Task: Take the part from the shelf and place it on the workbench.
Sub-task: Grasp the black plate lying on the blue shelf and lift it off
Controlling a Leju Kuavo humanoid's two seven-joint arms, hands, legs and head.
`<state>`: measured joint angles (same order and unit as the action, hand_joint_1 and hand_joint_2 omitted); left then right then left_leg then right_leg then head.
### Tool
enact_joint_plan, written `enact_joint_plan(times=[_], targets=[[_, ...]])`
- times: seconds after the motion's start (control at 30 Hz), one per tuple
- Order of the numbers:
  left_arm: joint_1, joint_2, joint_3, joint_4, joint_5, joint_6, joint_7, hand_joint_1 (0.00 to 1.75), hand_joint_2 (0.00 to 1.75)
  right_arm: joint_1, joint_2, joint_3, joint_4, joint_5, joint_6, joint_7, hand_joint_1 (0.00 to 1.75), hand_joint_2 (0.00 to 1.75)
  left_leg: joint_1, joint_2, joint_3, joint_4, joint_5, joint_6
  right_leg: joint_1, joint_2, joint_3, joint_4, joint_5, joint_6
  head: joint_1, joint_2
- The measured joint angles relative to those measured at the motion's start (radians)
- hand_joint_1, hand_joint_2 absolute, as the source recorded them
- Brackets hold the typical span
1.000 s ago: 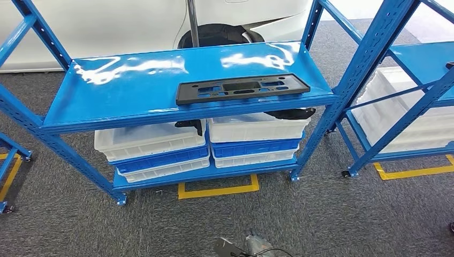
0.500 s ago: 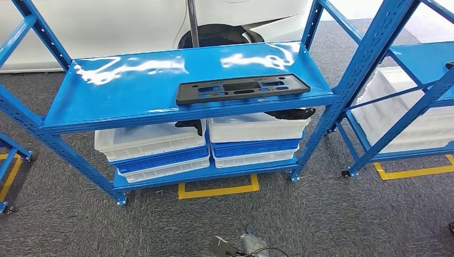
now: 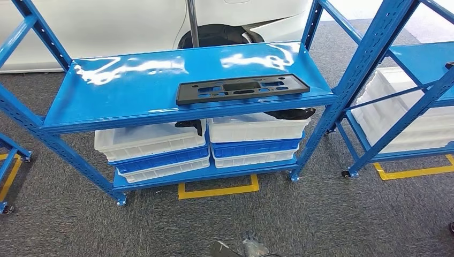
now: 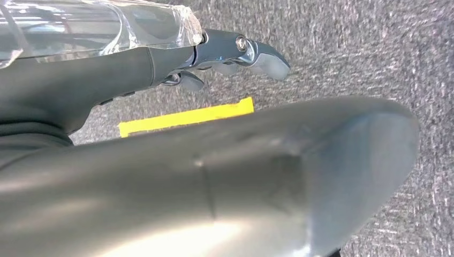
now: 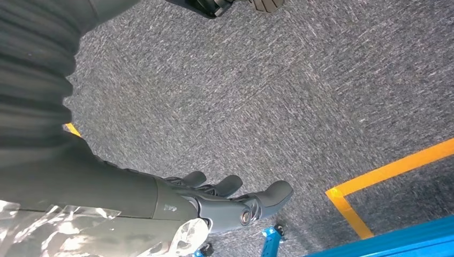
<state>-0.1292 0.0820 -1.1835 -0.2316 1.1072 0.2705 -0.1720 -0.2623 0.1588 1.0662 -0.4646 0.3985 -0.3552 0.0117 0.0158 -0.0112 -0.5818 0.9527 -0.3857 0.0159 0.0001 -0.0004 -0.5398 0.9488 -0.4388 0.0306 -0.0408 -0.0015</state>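
The part (image 3: pixel 242 88), a flat black rectangular plate with several cutouts, lies near the front edge of the blue shelf (image 3: pixel 134 85), right of centre in the head view. In the left wrist view my left hand (image 4: pixel 230 53) hangs above grey carpet with its fingers loosely extended and holds nothing. My right hand (image 5: pixel 235 198), seen in the right wrist view, also hangs over the carpet, fingers apart and empty. Both hands are far below the part.
White and blue bins (image 3: pixel 203 144) are stacked on the lower shelf. A second blue rack (image 3: pixel 412 80) with white bins stands to the right. Yellow floor tape (image 3: pixel 219 190) marks the carpet under the shelf. A white car stands behind it.
The part and the shelf have not moved. A dark piece at the head view's bottom edge has slipped slightly lower.
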Motion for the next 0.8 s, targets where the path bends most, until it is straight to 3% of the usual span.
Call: enact_joint_plan(times=[0.2, 0.47, 0.8], targets=[[0.003, 0.005, 0.027, 0.0, 0.005, -0.124, -0.041, 0.0, 0.0, -0.02, 0.0, -0.011, 0.0, -0.013, -0.008, -0.023, 0.0, 1.75, 0.0, 0.0, 0.001, 0.0, 0.0, 0.0, 0.0, 0.0, 0.001, 0.0, 0.0, 0.0, 0.0, 0.0], [0.007, 0.027, 0.035, 0.0, -0.036, -0.049, 0.247, 0.0, 0.0, -0.036, 0.015, -0.023, 0.0, -0.02, -0.023, -0.021, 0.0, 1.75, 0.001, 0.0, 0.001, 0.0, 0.0, 0.0, 0.0, 0.0, 0.001, 0.0, 0.0, -0.001, 0.0, 0.0], [0.007, 0.034, 0.022, 0.0, -0.075, -0.033, 0.224, 0.0, 0.0, -0.037, 0.023, -0.023, 0.0, -0.007, -0.022, -0.014, 0.0, 1.75, 0.001, 0.0, 0.001, 0.0, 0.0, 0.0, 0.001, 0.0, 0.001, 0.0, -0.001, -0.002, 0.0, 0.0]])
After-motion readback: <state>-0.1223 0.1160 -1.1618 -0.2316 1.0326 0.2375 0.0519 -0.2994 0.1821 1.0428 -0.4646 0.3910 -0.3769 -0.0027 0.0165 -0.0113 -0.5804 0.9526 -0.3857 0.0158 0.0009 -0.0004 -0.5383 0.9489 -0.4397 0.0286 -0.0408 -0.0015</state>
